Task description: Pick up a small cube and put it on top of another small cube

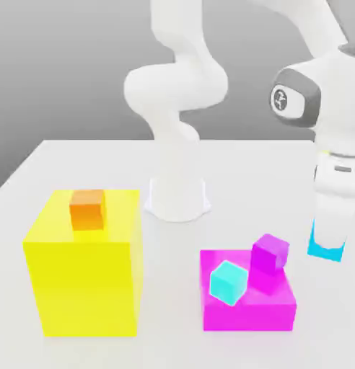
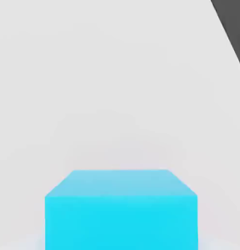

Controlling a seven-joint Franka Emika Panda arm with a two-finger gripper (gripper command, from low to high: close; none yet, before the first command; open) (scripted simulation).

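Cyan is showing between the gripper fingers: it is clenching one small cube and holding it clear of the white table, presumably for carrying. Its twin is sitting tilted on the magenta block beside a purple cube, likely the stacking target.

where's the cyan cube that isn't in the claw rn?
In the exterior view, the free cyan cube sits tilted on the magenta block, lower centre-right, just left of the purple cube.
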